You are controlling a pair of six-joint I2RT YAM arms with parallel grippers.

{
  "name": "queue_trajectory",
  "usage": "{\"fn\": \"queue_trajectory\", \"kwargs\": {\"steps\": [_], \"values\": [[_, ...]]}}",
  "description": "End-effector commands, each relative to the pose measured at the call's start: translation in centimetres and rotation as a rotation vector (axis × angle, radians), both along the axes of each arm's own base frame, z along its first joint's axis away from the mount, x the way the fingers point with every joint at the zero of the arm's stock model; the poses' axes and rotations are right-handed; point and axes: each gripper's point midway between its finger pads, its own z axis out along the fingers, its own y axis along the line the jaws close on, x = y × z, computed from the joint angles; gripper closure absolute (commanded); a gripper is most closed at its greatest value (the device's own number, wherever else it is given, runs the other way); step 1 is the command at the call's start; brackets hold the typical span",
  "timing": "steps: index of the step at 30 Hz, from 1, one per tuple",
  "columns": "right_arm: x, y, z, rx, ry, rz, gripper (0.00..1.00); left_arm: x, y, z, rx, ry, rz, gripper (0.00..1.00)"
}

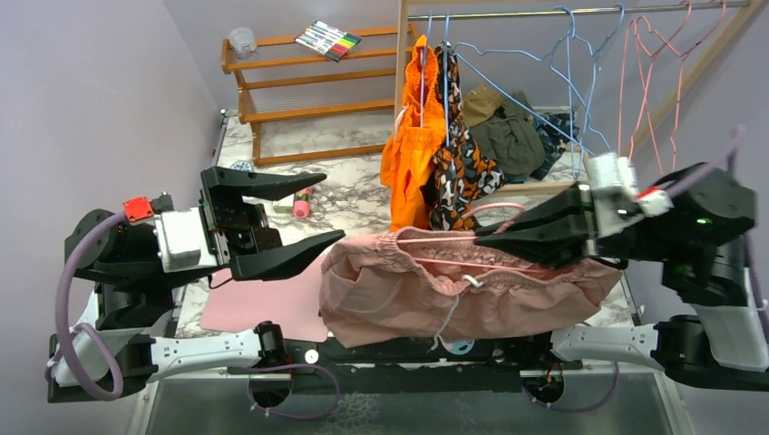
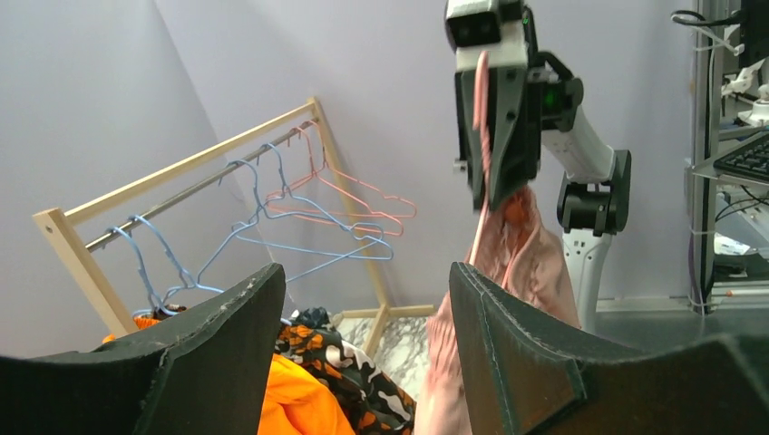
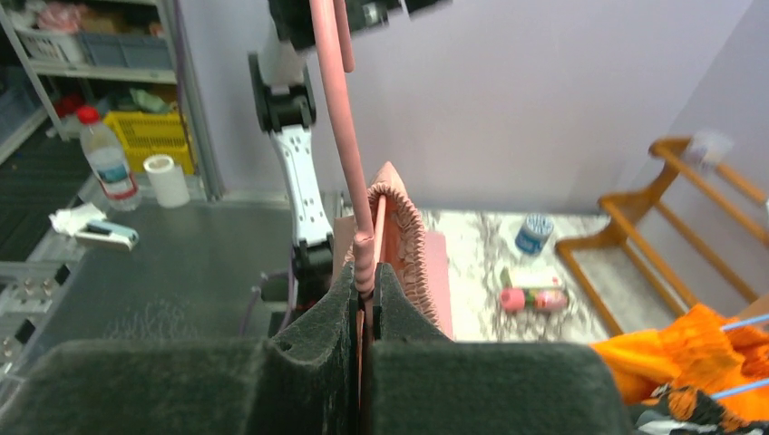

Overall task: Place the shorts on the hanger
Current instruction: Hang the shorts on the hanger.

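The left arm reaches in from the left, wrist level, jaws spread wide and holding nothing, fingers pointing right; the right arm reaches in from the right, wrist level, jaws pinched shut on the hanger wire, tips pointing left toward the other arm.

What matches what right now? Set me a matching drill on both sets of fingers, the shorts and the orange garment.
1 left fingers
2 right fingers
3 shorts
4 orange garment

a hanging on the rail
b shut on the hanger
c open, empty
d hanging from the hanger

Pairs: 1-c, 2-b, 3-d, 4-a
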Motion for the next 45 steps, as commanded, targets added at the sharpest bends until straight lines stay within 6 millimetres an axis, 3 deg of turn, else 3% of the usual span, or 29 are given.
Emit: {"fn": "queue_trajectory", "kwargs": {"steps": [1, 10, 18, 22, 29, 37, 45], "values": [[1.5, 1.1, -1.4, -0.027, 0.001, -0.053, 0.99, -0.6, 0.1, 0.8, -0.022, -0.011, -0.031, 0.31], [1.9, 2.8, -2.5, -0.066, 0.008, -0.030, 0.99, -0.7, -6.5, -4.9, 0.235, 0.025, -0.157, 0.31], [2.1, 3.5, -3.4, -0.092, 0.014, -0.022, 0.99, 0.5, -9.3, -8.0, 0.369, 0.024, -0.153, 0.31], [2.2, 3.7, -3.9, -0.102, 0.012, -0.025, 0.99, 0.8, -10.1, -8.9, 0.402, 0.029, -0.155, 0.35], [2.6, 4.0, -4.8, -0.117, -0.002, -0.034, 0.99, 1.2, -10.8, -9.4, 0.418, 0.038, -0.146, 0.54], [2.3, 4.4, -4.9, -0.112, -0.009, -0.006, 0.99, 1.7, -11.6, -10.5, 0.446, 0.051, -0.139, 0.56], [1.9, 4.4, -4.6, -0.100, -0.012, 0.016, 0.99, 1.8, -11.7, -11.6, 0.467, 0.062, -0.139, 0.72]]}}
